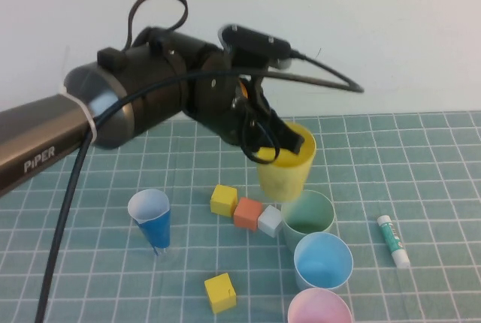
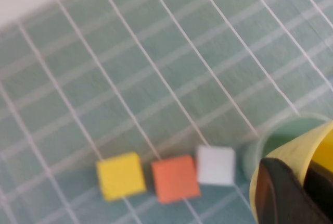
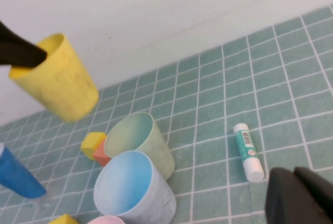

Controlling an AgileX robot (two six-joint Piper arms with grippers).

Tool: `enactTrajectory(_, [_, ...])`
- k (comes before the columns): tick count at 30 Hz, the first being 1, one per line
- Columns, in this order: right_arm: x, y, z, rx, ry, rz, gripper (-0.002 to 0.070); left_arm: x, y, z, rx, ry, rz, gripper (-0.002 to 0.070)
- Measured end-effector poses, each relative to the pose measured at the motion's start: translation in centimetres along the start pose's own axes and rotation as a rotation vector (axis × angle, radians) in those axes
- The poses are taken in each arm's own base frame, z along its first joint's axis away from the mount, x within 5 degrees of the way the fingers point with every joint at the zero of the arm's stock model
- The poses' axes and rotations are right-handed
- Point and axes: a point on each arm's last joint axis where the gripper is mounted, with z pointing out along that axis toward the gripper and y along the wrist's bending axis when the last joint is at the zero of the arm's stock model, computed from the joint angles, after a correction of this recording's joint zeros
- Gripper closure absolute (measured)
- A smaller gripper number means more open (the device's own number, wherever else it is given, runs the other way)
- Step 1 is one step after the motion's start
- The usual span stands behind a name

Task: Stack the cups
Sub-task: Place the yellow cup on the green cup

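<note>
My left gripper (image 1: 289, 141) is shut on the rim of the yellow cup (image 1: 285, 167) and holds it tilted in the air, just behind the pale green cup (image 1: 308, 216). In the left wrist view its dark fingers (image 2: 281, 193) pinch the yellow cup's wall (image 2: 291, 153) above the green cup (image 2: 273, 136). The light blue cup (image 1: 323, 261) and the pink cup (image 1: 319, 309) stand in a row in front of the green one. My right gripper (image 3: 304, 198) is shut and empty, raised at the right near a glue stick (image 3: 247, 151); the high view does not show it.
A narrow dark blue cone cup (image 1: 150, 219) stands at the left. Yellow (image 1: 223, 200), orange (image 1: 248, 212) and white (image 1: 270, 221) cubes lie in a row beside the green cup. Another yellow cube (image 1: 220, 292) lies nearer the front. The glue stick (image 1: 393, 240) lies at the right.
</note>
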Motion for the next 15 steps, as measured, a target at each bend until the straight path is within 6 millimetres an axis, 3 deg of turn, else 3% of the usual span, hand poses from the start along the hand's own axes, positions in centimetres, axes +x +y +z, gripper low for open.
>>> enactTrajectory(5, [0.0,0.0,0.0,-0.001,0.0,0.002,0.0679,2.0,-0.9,1.3,0.086,0.057,-0.041,0.0659])
enactTrajectory(15, [0.0,0.0,0.0,-0.001,-0.002,0.002,0.0679,2.1,-1.1,4.4,0.124,-0.001,-0.089,0.0659])
